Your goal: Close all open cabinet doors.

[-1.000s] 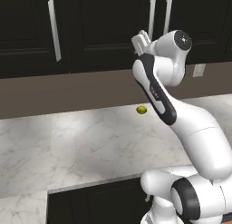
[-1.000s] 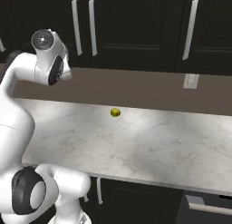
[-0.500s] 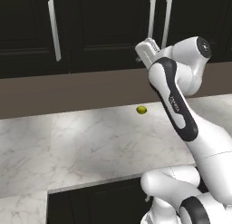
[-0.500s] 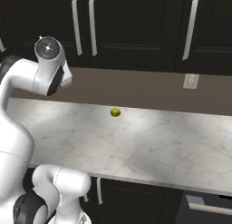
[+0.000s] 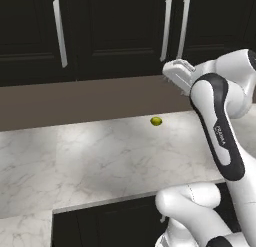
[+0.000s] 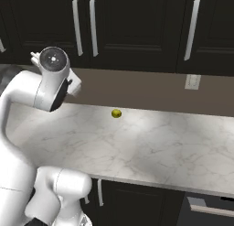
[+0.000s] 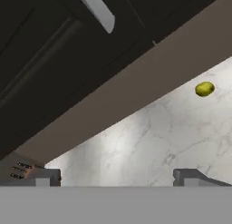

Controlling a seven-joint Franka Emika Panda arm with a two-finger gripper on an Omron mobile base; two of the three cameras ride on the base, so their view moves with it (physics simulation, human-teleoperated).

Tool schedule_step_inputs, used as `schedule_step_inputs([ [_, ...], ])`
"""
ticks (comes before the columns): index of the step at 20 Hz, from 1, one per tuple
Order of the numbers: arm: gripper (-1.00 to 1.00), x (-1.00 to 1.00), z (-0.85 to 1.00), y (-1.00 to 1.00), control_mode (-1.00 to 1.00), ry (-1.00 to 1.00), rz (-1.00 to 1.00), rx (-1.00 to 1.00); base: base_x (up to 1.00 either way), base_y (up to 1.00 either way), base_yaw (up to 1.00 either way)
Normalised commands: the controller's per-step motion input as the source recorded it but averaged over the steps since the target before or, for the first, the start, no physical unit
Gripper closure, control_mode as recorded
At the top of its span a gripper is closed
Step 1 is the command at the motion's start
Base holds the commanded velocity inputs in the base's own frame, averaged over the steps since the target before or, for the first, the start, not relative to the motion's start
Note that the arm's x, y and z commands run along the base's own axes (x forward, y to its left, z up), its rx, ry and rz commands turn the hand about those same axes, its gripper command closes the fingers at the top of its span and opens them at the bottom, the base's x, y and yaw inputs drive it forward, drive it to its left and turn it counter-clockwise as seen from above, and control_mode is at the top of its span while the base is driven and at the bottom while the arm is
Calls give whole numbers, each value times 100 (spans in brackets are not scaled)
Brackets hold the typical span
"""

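tool (image 7: 117, 175) is spread wide with nothing in it, hanging over the counter (image 5: 100, 161) just below the doors (image 5: 125, 31) above and ahead, which all look flush shut, probably clear so nothing catches; small lime (image 7: 204, 89) sits off to one side

Even, soft rendered light; no glare, no blur.
My views are sharp edge to edge. The marble tabletop (image 5: 100, 156) reads bright, the cabinet doors (image 6: 137, 24) nearly black with panel detail faint. A pale sheen patch on the tabletop in my hand view; small soft shadow under the lime (image 7: 205, 88).
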Motion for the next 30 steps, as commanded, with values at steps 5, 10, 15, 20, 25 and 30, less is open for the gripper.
schedule_step_inputs([
  [5, -100, -52, -13, -24, -100, -3, 9, -29, 0, 0, 0],
  [10, -100, -44, -13, -13, -100, -1, 6, -24, 0, 0, 0],
  [15, -100, -42, -20, -9, -100, -2, 3, -21, 0, 0, 0],
  [20, -100, -32, -26, -6, -100, 0, 1, -21, 0, 0, 0],
  [25, -100, -7, 0, -2, -100, -2, 0, 2, 0, 0, 0],
  [30, -100, 0, 0, 0, -100, 0, 0, 0, 0, 0, 0],
])
